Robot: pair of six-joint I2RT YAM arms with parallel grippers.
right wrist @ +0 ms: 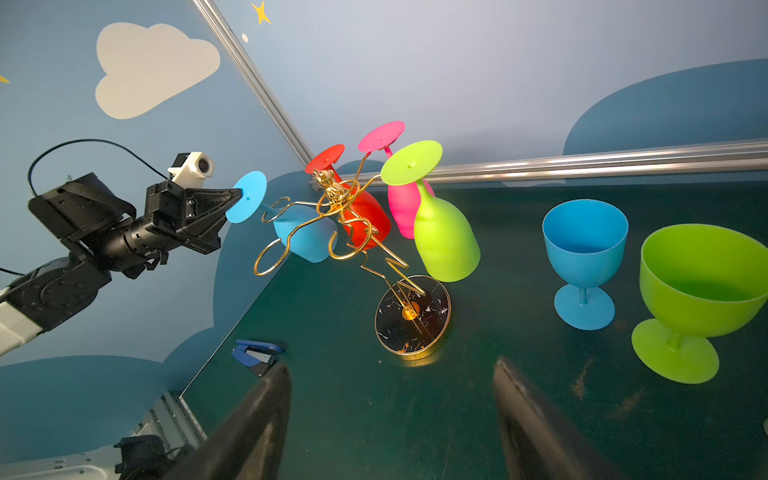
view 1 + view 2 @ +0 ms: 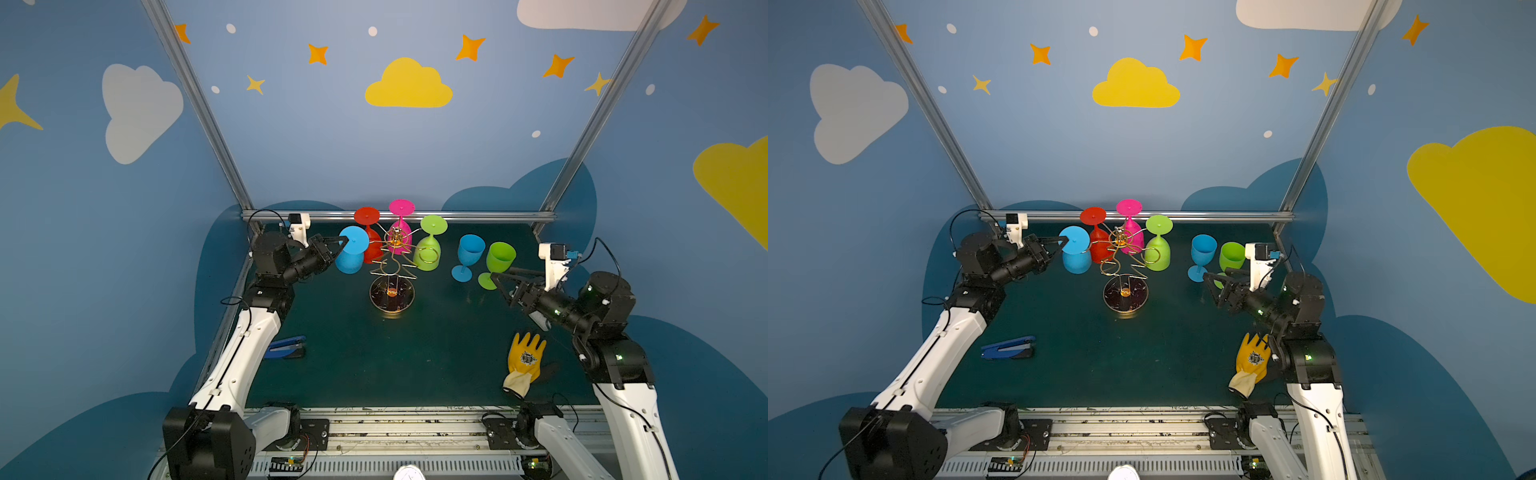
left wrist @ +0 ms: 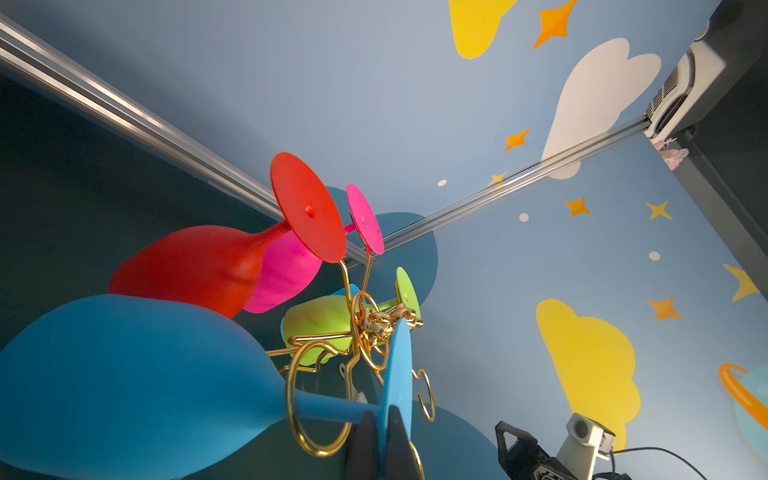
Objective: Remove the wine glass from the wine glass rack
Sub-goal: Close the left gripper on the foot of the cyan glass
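The left hand is pinched tight on the rim of the round foot of a blue wine glass. That glass hangs bowl-down from an arm of the wine glass rack, straight ahead of the fingertips. A red glass, a pink glass and a green glass hang on arms beyond it. The right hand gapes wide, holding nothing, over the surface. A standing green glass is just beside it, with a standing blue glass next along.
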